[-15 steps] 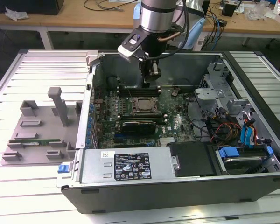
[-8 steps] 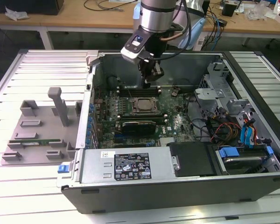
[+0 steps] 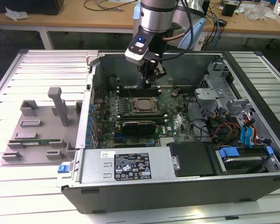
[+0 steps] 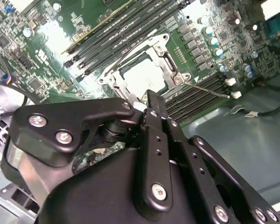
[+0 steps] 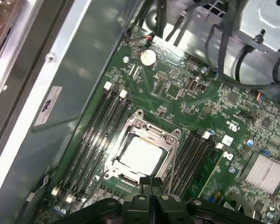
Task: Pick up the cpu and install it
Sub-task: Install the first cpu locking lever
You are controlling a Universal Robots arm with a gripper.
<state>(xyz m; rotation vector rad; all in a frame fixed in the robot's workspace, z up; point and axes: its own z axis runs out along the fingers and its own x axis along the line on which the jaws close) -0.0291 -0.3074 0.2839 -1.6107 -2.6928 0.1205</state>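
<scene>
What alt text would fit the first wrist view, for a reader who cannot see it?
The cpu, silver top up, lies inside the metal socket frame on the green motherboard, with black memory slots on both sides. The gripper, shut and holding nothing, is close to the socket's edge.

1. Exterior view: fixed off the arm, high and far, looking steeply down into the open computer case on the slatted bench. Arm enters at 12 o'clock; grey tray lies at 9 o'clock of the case.
2. First wrist view: faces down past the tool, near the motherboard.
3. Second wrist view: looks obliquely from behind the tool, very near; tool body blocks much of the board.
4. Shared by all three: the cpu in its socket, with flanking memory slots.
</scene>
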